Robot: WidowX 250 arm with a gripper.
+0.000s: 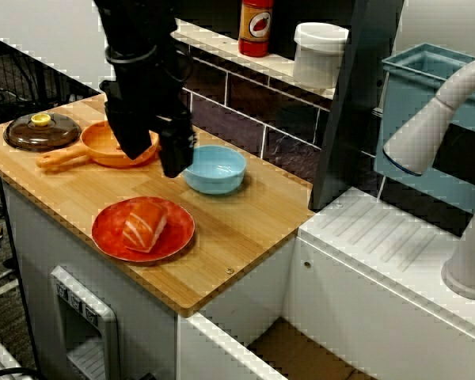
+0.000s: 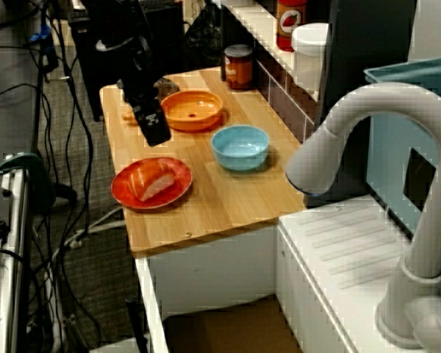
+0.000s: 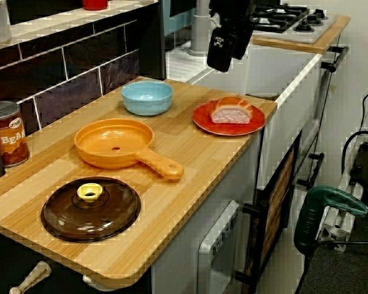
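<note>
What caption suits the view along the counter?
Black gripper hangs over the wooden counter near a salmon piece on a red plate.

Dark hand [image 1: 175, 165] aloft, tip downward.

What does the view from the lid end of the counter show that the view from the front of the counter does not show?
Only the lid-end view: the bean can and the stove. Only the front view: the faucet's curved spout. Both: the claw, red plate with salmon, blue bowl, orange pan, brown lid.
</note>
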